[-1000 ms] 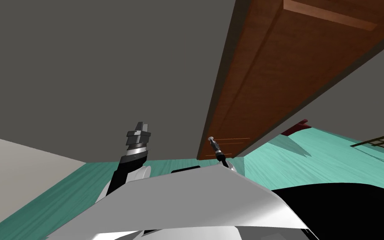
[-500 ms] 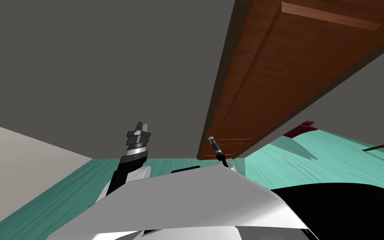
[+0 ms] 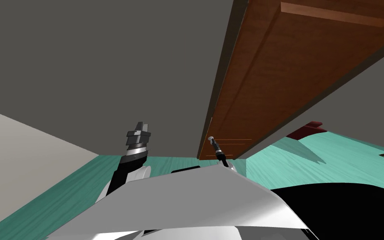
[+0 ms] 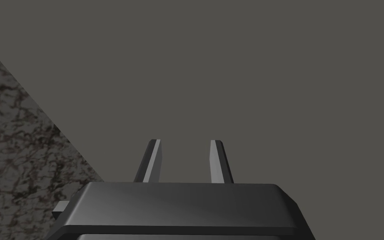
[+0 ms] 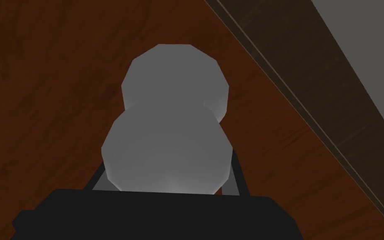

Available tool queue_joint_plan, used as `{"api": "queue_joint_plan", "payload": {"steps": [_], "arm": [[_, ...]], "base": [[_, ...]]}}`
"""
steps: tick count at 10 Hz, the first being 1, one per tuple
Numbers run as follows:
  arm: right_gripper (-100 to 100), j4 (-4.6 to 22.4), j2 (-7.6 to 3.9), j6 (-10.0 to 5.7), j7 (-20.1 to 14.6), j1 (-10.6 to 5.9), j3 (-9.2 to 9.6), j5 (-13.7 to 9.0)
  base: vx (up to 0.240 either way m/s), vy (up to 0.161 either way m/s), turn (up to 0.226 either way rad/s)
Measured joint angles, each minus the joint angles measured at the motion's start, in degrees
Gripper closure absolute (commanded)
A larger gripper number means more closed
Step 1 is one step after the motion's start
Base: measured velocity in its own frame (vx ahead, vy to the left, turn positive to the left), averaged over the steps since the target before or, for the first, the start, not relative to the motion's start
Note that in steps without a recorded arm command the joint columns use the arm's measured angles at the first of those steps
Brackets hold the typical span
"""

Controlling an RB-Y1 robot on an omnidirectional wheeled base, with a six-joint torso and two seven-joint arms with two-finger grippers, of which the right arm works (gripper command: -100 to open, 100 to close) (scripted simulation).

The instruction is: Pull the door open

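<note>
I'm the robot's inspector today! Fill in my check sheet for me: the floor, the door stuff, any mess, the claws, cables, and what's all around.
Surface: teal floor with a streaky grain.
Job's things: brown door with a round grey knob, set in a dark frame.
Clutter: one dark red thing past the door, too little showing to name.
Claws: right claw shut on the knob's sides; left claw raised to the left of the door, slightly open, holding nothing.
Cables: nothing seen.
Surroundings: grey wall left of the door, paler wall further left.
</note>
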Motion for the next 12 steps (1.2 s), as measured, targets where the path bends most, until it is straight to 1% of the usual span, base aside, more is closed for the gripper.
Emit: {"api": "queue_joint_plan", "payload": {"steps": [1,2,3,4,6,7,8,9,11,12], "arm": [[100,0.0,0.12,0.14,-1.3,-0.07,-0.07,-0.4],[100,0.9,0.01,-0.05,-2.7,-0.70,-0.13,-1.0],[100,0.8,-0.04,0.01,-4.2,-0.65,-0.04,-1.3],[100,1.8,-0.24,-0.46,-5.7,-1.11,-0.04,-1.7],[100,-0.3,0.13,0.90,-8.3,-0.12,0.03,-2.3],[100,0.2,-0.06,0.82,-9.5,-0.38,0.07,-2.5],[100,-0.4,0.01,1.08,-11.0,-0.09,0.04,-2.9],[100,1.7,-0.27,0.27,-11.9,-1.20,-0.05,-3.2],[100,4.9,-0.69,-1.47,-14.1,-2.58,-0.14,-4.0],[100,1.9,-0.43,-0.13,-14.8,-1.02,0.10,-4.0]], "base": [[-0.063,-0.033,0.106],[-0.051,-0.027,0.048],[-0.047,-0.020,0.060],[-0.039,-0.018,0.038],[-0.039,-0.017,0.067],[-0.045,-0.015,0.080],[-0.045,-0.015,0.034],[-0.042,-0.023,0.057],[-0.024,-0.010,0.029],[-0.031,-0.017,0.061]]}}
